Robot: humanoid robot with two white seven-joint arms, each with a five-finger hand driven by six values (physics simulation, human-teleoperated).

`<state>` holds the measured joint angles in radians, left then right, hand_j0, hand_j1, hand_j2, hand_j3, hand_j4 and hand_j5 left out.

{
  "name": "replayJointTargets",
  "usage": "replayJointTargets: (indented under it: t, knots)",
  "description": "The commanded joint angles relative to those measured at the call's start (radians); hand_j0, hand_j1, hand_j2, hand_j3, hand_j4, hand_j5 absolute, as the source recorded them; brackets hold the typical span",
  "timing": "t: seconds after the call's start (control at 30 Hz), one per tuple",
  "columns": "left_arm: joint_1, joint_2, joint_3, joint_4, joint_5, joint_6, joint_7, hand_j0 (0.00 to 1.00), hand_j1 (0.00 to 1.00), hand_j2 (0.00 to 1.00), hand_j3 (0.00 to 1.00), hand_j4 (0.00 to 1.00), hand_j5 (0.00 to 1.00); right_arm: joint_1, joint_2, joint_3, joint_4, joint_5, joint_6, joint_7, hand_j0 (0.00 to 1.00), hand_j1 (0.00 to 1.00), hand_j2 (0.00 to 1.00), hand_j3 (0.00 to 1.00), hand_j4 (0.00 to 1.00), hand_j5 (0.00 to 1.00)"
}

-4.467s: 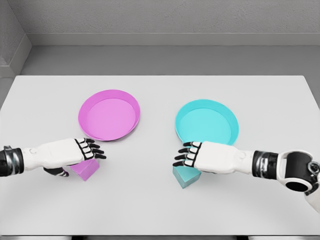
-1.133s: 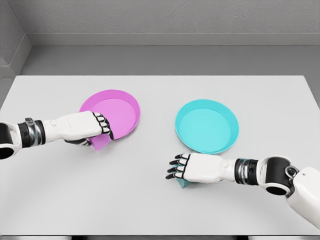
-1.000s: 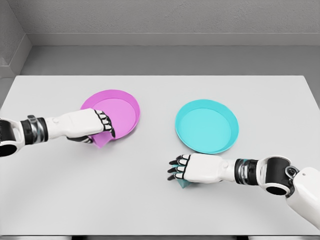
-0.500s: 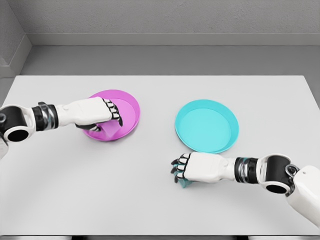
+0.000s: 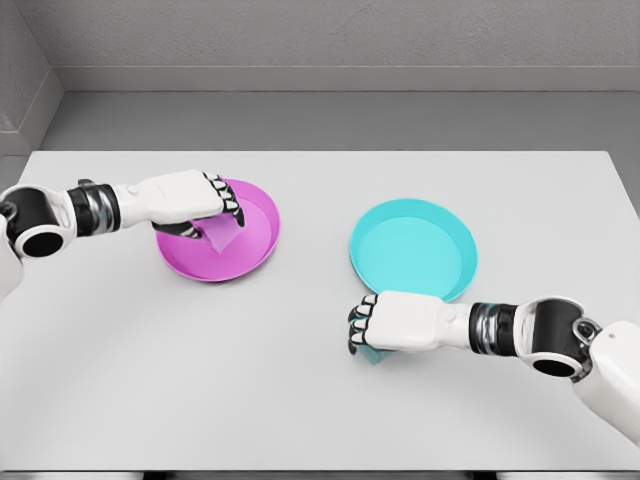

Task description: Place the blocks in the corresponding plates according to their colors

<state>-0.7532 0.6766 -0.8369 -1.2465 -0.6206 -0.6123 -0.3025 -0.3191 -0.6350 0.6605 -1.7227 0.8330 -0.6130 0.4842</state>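
Fingers: left hand (image 5: pixel 190 200) is curled round the pink block (image 5: pixel 220 236); right hand (image 5: pixel 395 323) has its fingers folded down over the teal block (image 5: pixel 372 353).
Since earlier: left hand carried the pink block in from the near rim, now it's over the middle of the pink plate (image 5: pixel 255 250). Right hand's fingers have curled tighter.
Hard to see: teal block is mostly hidden, just a corner pokes out. Can't tell if the pink block touches the plate.
Task stuff: teal block is in the right hand's grip, just in front of the teal plate (image 5: pixel 415 250).
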Motion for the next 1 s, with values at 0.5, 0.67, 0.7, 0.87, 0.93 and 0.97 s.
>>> replayJointTargets:
  t: [0.5,0.67,0.7,0.87,0.93,0.97]
  knots:
    - [-0.015,-0.02,0.016,0.052,0.018,0.001,0.003,1.0,1.0,1.0,1.0,1.0,1.0,-0.028,0.018,-0.03,0.002,-0.008,0.002,-0.001,0.64,0.64,0.64,0.64,0.64,0.64]
    - [-0.011,-0.005,0.029,0.047,0.073,0.001,0.005,1.0,1.0,1.0,1.0,1.0,1.0,-0.049,0.02,-0.032,0.011,-0.006,0.002,-0.001,0.64,0.64,0.64,0.64,0.64,0.64]
    - [-0.011,0.004,0.029,0.045,0.087,0.001,0.005,1.0,1.0,1.0,1.0,1.0,1.0,-0.061,0.02,-0.032,0.018,-0.006,0.002,-0.001,0.64,0.64,0.64,0.64,0.64,0.64]
    - [-0.006,0.095,0.03,0.048,0.179,0.001,0.005,1.0,1.0,1.0,1.0,1.0,1.0,-0.094,0.023,-0.032,0.077,-0.006,0.002,-0.003,0.64,0.64,0.64,0.64,0.64,0.64]
    - [-0.003,0.124,0.03,0.05,0.205,0.001,0.005,1.0,1.0,1.0,1.0,1.0,1.0,-0.103,0.023,-0.032,0.094,-0.006,0.002,-0.003,0.64,0.64,0.64,0.64,0.64,0.64]
    - [-0.002,0.138,0.03,0.05,0.213,0.001,0.005,1.0,1.0,1.0,1.0,1.0,1.0,-0.107,0.025,-0.033,0.104,-0.006,0.002,-0.003,0.64,0.64,0.64,0.64,0.64,0.64]
